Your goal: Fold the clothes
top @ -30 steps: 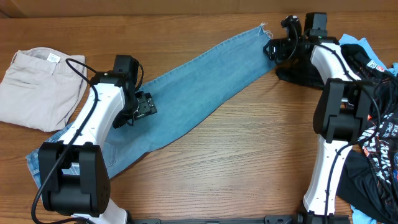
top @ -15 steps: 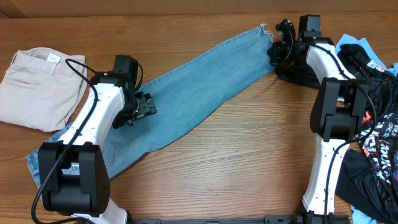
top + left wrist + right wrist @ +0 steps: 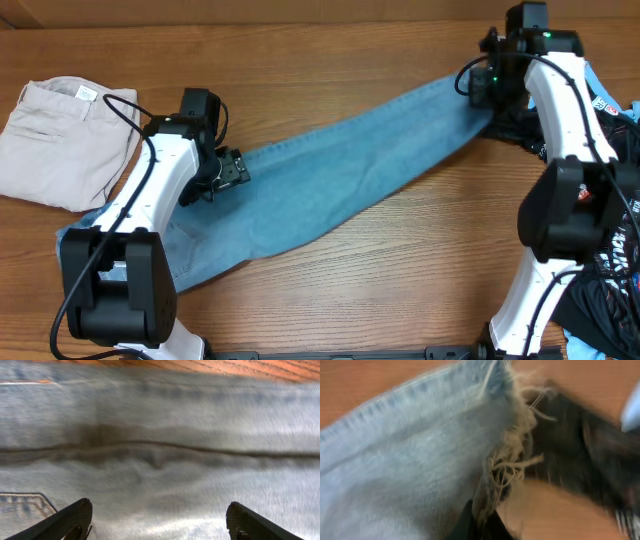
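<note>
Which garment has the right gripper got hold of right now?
The light-blue jeans: the right gripper pinches their frayed hem. The beige trousers lie folded at the left; the black jersey is heaped at the right edge.

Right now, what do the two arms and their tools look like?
The left arm and right arm have white link shells between bulky black joint housings. A thin black cable loops off the left arm. The left tool is black with tapered fingers; the right tool is black too.
</note>
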